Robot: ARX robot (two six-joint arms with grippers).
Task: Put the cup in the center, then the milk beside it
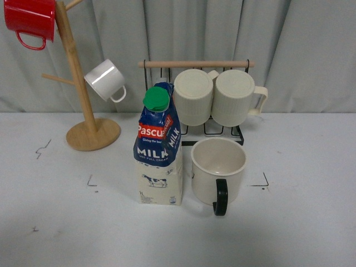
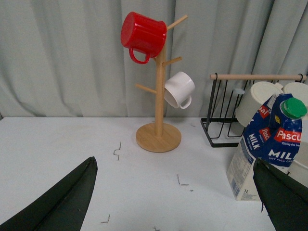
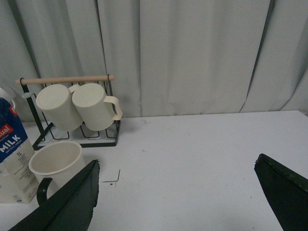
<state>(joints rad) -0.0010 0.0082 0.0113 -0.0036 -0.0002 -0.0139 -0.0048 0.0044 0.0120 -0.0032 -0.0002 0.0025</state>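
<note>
While the cup [image 1: 218,169] is set upright just beside the milk [image 1: 158,147], both the left gripper [image 2: 175,202] and the right gripper [image 3: 185,199] are spread wide, nothing held.

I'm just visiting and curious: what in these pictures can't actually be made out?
- Front view: the cup's drawn face; only an edge mark shows.
- Front view: neither pincer appears.
- Right wrist view: the milk is cut off by the frame edge.
- Left wrist view: the milk hides the cup almost entirely.

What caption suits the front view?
Pascual milk carton standing beside cream cup on the white table.
</note>
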